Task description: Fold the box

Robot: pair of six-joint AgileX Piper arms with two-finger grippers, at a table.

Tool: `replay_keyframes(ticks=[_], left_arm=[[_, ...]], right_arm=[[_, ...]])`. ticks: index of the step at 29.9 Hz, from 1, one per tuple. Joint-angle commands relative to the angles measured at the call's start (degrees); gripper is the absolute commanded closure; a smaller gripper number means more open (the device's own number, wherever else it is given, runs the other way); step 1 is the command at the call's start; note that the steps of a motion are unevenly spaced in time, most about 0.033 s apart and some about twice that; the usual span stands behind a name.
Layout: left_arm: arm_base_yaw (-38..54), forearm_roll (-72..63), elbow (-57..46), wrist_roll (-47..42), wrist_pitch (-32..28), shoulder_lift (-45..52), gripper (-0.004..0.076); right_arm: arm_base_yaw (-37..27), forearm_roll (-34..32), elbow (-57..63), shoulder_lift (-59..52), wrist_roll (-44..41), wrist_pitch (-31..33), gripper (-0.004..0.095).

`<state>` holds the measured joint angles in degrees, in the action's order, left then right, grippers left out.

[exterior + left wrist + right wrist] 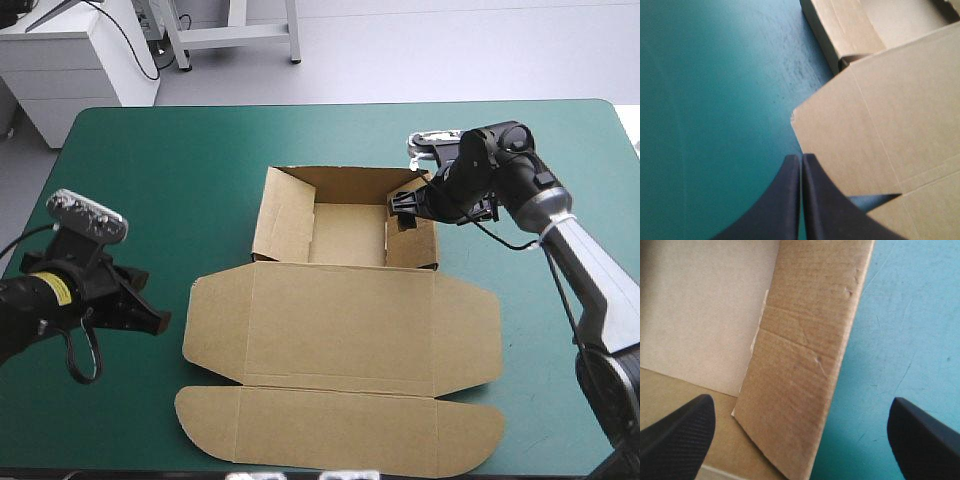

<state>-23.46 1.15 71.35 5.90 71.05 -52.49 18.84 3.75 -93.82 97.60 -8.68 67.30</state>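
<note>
1. While the brown box [340, 330] lies in the middle of your surface [180, 150], only its far part is built up. There an open tray [350, 232] has its walls raised.
2. The lid [340, 320] lies flat on the teal-green cover [150, 180], reaching from the tray toward the near edge. It ends in a long rounded front flap [340, 430].
3. Your right hand [405, 210] is at the tray's right wall [800, 365], toward that wall's far end.
4. Its black fingers [680, 435] stand wide apart and grip nothing. In the right wrist view the wall runs between them, with one finger on the tray's inner side and the other over the bare cover outside.
5. You cannot tell from these views whether either finger touches the board.
6. Your left hand [801, 157] is well above the cover, to the left of the lid, and points toward the lid's left side flap [215, 325].
7. That hand's fingers are pressed together into one point and hold nothing.
8. The point sits just beside the side flap's edge, and the left wall of the tray shows farther ahead.
</note>
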Motion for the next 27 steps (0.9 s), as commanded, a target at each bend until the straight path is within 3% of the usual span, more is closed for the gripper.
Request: replay_keyframes(ticks=[1, 6, 12, 27], left_arm=[[0.02, 0.25, -5.0, -2.9, 2.7, 3.72, 0.073], [0.02, -1.52, -12.22, -4.22, 2.7, 8.09, 0.073], [0.02, -2.02, -14.67, -5.9, 2.7, 10.76, 0.073], [0.02, -1.74, -14.76, -6.2, 2.22, 10.85, 0.073]], right_arm=[[0.02, -0.45, -1.78, 0.46, 0.6, -2.4, 0.0048], [0.02, -0.45, -1.78, 4.67, 0.13, -2.4, 0.0062], [0.02, -0.24, -1.78, 7.3, -0.05, -2.4, 0.0198], [0.02, -0.07, -1.78, 7.51, 0.18, -1.87, 0.0914]])
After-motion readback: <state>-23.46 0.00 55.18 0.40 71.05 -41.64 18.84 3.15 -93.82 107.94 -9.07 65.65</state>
